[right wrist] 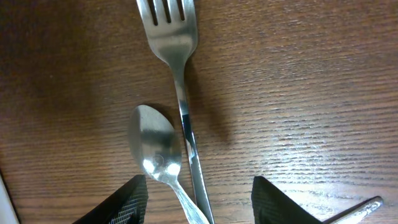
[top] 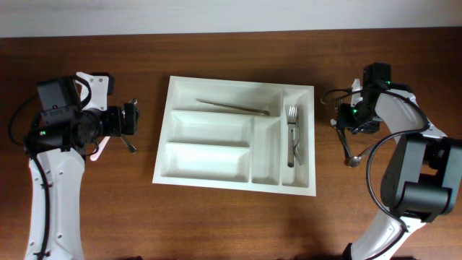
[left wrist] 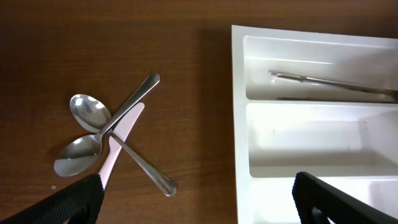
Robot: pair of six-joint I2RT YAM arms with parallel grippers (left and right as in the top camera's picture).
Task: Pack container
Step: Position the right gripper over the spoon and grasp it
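Note:
The white container (top: 206,160) lies mid-table with a knife (top: 231,107) in its top long compartment and forks (top: 292,133) in its right vertical one. My left gripper (top: 131,119) is open and empty, left of the tray. In the left wrist view its fingers (left wrist: 196,205) straddle the tray's edge (left wrist: 239,124), with two crossed spoons (left wrist: 87,112) and a pink-handled knife (left wrist: 118,140) beside them. My right gripper (top: 345,123) is open, right of the tray. In the right wrist view its fingers (right wrist: 199,202) frame a fork (right wrist: 174,50) and a spoon (right wrist: 155,149) on the table.
Another metal handle tip (right wrist: 360,208) lies at the lower right of the right wrist view. A spoon bowl (top: 351,160) shows below the right gripper in the overhead view. The table is dark brown wood; a pale wall edge runs along the back.

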